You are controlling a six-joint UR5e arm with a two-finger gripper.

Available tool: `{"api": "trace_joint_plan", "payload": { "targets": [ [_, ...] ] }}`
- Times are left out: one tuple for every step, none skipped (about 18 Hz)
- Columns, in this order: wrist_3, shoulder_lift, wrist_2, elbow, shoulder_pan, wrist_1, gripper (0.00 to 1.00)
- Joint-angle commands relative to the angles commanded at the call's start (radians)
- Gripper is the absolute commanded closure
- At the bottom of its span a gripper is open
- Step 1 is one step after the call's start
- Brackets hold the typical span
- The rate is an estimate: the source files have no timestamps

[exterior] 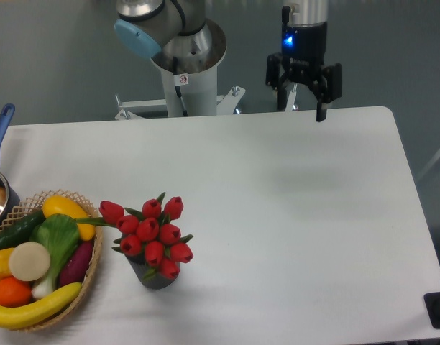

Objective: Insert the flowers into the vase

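My two-finger gripper (304,100) hangs open and holds nothing. Far below my fingers and to their right, the bunch of red tulip buds with green stems (149,229) stands in the small dark grey ribbed vase (157,277), near the round wicker basket (94,267). I judge the task is finished.

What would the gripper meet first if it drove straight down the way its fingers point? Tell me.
Most likely the bare white table near its far edge. The gripper hangs open, fingers down, with nothing visible beneath it. The flowers and vase stand far off to the side. Depth is uncertain.
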Motion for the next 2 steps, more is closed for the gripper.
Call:
{"api": "trace_joint_plan", "payload": {
  "targets": [
    [0.019, 0.000, 0.003, 0.003, 0.000, -0.003, 0.00],
    [0.020, 0.000, 0.003, 0.003, 0.002, -0.003, 0.00]
  ]
}}
